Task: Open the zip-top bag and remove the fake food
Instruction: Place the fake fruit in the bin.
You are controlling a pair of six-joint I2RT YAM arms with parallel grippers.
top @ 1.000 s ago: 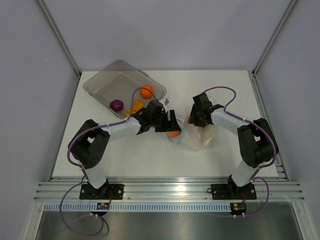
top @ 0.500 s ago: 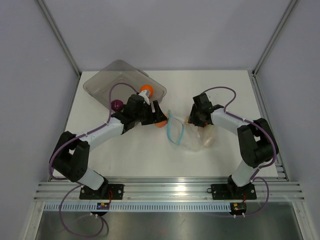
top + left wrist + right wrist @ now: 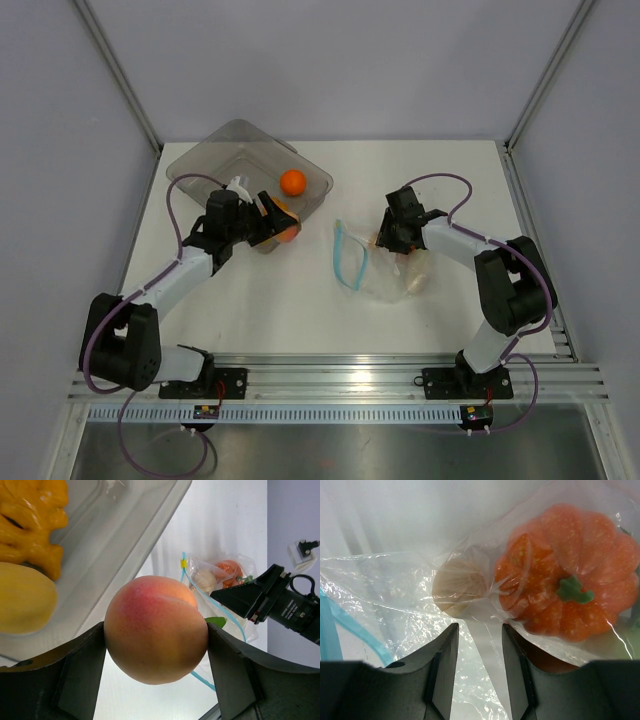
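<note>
You are in the unloading step: the zip-top bag (image 3: 385, 272) lies open on the tabletop (image 3: 300, 320) with its zip strip (image 3: 347, 255) gaping toward the left arm, and 1 piece is on its way out, so by my reading the job is partly done. Nearest you, some fake food (image 3: 227, 570) sits inside the bag: an orange pumpkin (image 3: 565, 595) and a small beige piece (image 3: 459, 582), touching each other under the plastic. The right fingers (image 3: 442, 672) stand at the bag's far side, drawn to a narrow gap with a taut fold of plastic running between them; I judge they are part open, not clamped on that fold. Farther off, the left fingers (image 3: 82, 670) are spread wide and grasping the peach (image 3: 156, 629), 1 pad on each flank, holding it above the tabletop just beside the near rim of the grey tray (image 3: 215, 165). Beyond the rim lie yellow pieces (image 3: 30, 520) and an orange ball (image 3: 292, 181). Your next move calls for carrying the peach over that rim, lowering it clear of the pieces already there, releasing, then returning to the bag mouth while the right side stays still.
</note>
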